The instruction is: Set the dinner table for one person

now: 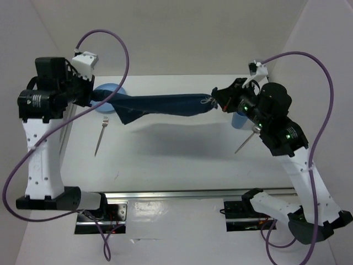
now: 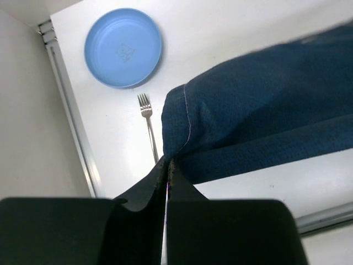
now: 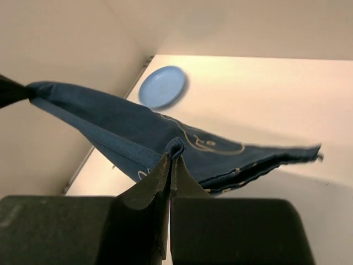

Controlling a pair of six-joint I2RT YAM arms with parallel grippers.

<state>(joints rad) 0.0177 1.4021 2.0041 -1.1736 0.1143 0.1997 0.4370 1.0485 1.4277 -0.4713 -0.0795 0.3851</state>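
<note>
Top external view, from the left: the left gripper is pinched tight on one end of the navy cloth, which hangs above the dinner table spread under both hands; just beyond that hand a blue plate is half hidden by the cloth and the wrist; on the near side of the hand a fork lies on the tabletop, apart from the cloth, tines towards the plate; the cloth runs as a bunched band from hand to hand, its shadow on the white surface; the right gripper is clamped on the other end, fabric puckered at its closed fingertips; beneath that wrist a pale blue cup is mostly covered by the arm; a slim utensil lies just beside it; the metal rail runs along the near edge.
</note>
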